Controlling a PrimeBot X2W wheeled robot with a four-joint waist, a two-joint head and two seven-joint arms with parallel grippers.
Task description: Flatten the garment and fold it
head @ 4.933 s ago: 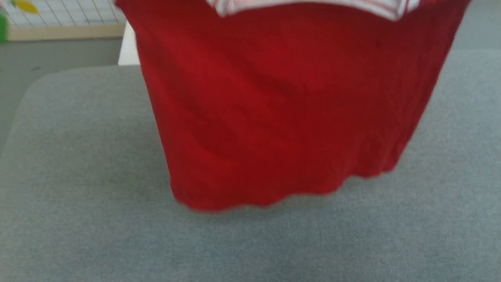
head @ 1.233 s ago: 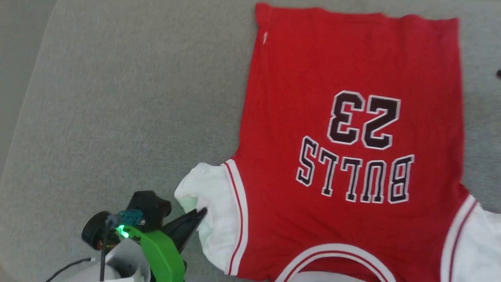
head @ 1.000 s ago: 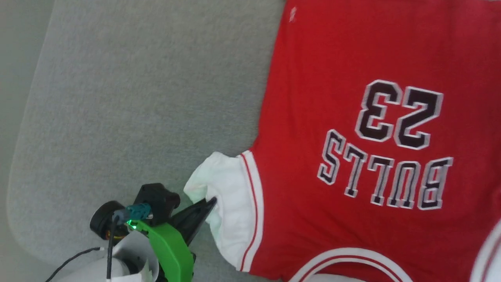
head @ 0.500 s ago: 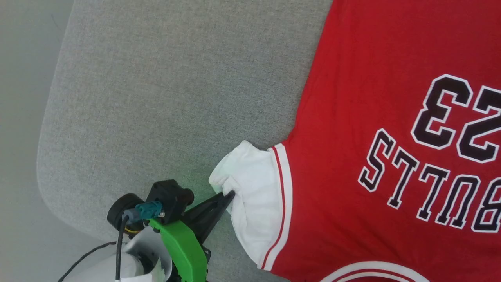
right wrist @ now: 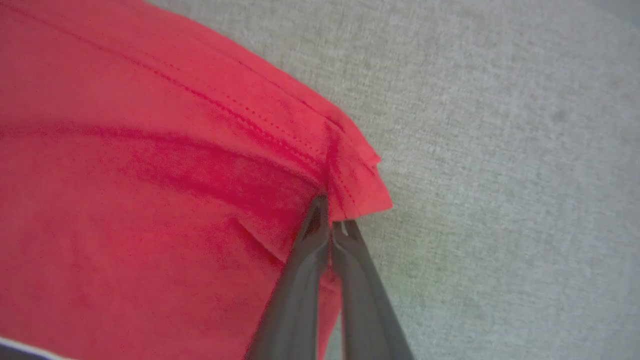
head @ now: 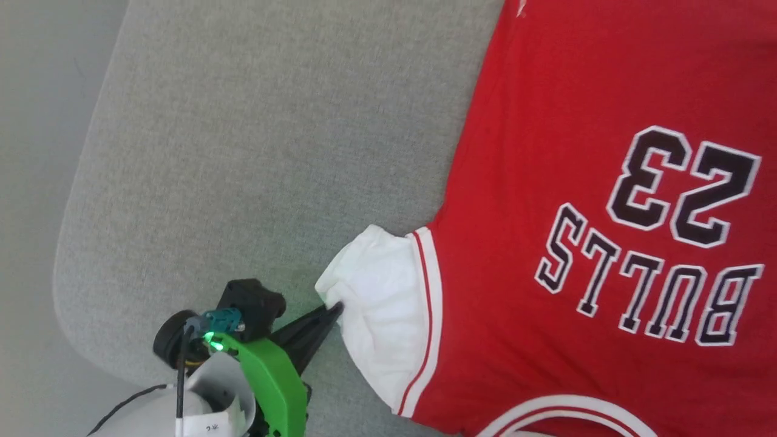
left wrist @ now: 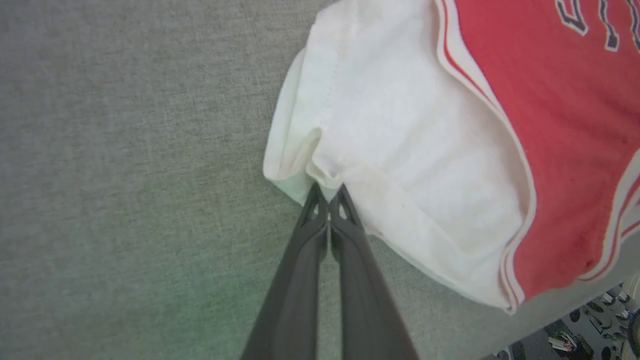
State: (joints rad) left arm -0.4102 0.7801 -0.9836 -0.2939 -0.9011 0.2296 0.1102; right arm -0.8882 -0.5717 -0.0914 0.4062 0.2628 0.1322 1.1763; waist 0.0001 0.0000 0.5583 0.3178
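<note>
The garment (head: 546,182), a red T-shirt with white sleeves and black "BULLS 23" lettering, lies spread face up on the grey cushion (head: 255,152), collar toward the view's bottom. My left gripper (head: 335,311) is shut on the edge of the white sleeve (head: 382,303). In the left wrist view the two dark fingers (left wrist: 305,250) meet at the sleeve's (left wrist: 400,150) bunched hem. In the right wrist view my right gripper (right wrist: 330,220) is shut on a corner of the garment's red hem (right wrist: 350,170), which is slightly folded there.
The grey cushion's rounded left edge (head: 73,255) drops to a pale floor (head: 30,182). Bare cushion stretches left of the garment. Beyond the cushion's edge in the left wrist view, some of the robot's base parts (left wrist: 590,330) show.
The head camera has kept shifting, so the garment sits a little further left in the picture than just before. The left gripper keeps its pinch on the sleeve. No earlier picture shows the right gripper.
</note>
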